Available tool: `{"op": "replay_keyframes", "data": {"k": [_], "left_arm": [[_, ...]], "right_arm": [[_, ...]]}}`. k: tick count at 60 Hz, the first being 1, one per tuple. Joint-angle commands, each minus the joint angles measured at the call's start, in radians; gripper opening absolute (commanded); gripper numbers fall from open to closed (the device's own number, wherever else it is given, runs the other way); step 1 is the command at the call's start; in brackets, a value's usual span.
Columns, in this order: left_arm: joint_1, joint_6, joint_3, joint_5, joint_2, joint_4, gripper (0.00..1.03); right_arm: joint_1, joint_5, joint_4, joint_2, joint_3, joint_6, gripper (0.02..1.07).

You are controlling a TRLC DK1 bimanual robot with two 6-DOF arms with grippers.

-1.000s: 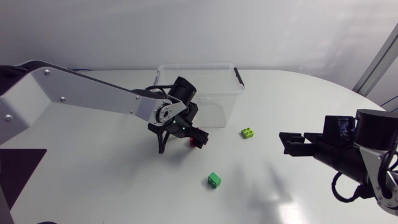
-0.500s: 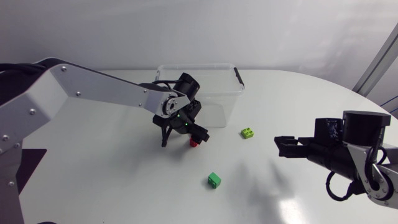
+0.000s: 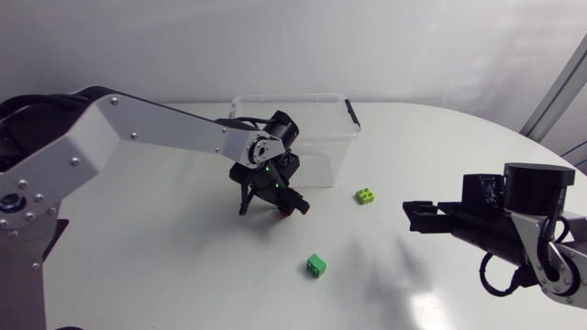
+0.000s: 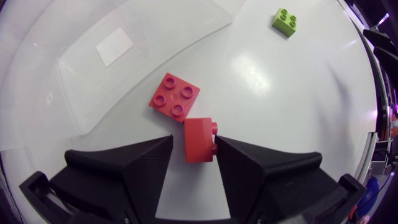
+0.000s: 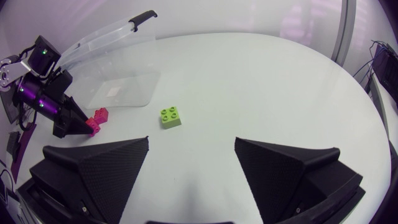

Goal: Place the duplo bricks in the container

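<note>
Moved: left arm has swung in a bit over the red bricks.
Left gripper [image 4: 194, 138]: narrow, not pinching yet. Tipped red brick [image 4: 199, 142] sits between the fingers, touching one, probably lined up for a squeeze.
Close by: flat red brick [image 4: 174, 98], just beside the container [image 3: 339, 119].
Farther: lime brick [image 3: 366, 195] and green brick [image 3: 315, 265] wait on the table.
Right gripper [image 5: 191, 139]: wide, holding nothing, staying out of the way.

Red brick [image 3: 288, 212] mostly under left gripper [image 3: 293, 206]

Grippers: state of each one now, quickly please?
Left gripper: open; red brick between fingers, a gap at one side.
Right gripper: open, empty.
</note>
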Motion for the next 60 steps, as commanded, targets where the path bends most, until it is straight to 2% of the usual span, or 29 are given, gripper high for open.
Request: {"op": "replay_keyframes", "data": {"k": [1, 11, 21, 32, 39, 46, 60], "left_arm": [[-0.005, 0.000, 0.048, 0.011, 0.044, -0.036, 0.36], [-0.023, 0.010, 0.034, 0.012, 0.041, -0.055, 0.28], [-0.038, 0.005, -0.012, 0.014, -0.046, -0.056, 0.27], [-0.057, -0.009, -0.044, 0.015, -0.195, -0.058, 0.27], [-0.058, -0.010, -0.051, 0.014, -0.275, -0.058, 0.27], [-0.028, -0.015, -0.005, 0.014, -0.346, -0.055, 0.27], [0.020, -0.021, 0.044, 0.014, -0.427, -0.010, 0.27]], "right_arm": [[0.005, -0.002, -0.010, -0.006, 0.014, 0.022, 1.02], [0.003, -0.004, -0.008, -0.004, 0.011, 0.019, 1.02], [0.003, -0.004, 0.001, 0.017, 0.019, 0.019, 1.02], [0.006, -0.010, 0.050, 0.143, 0.054, 0.019, 1.02], [0.019, -0.053, 0.076, 0.235, 0.100, 0.007, 1.02], [0.045, -0.087, 0.086, 0.346, 0.169, -0.013, 1.02], [0.086, -0.087, 0.084, 0.568, 0.307, -0.053, 1.02]]}}
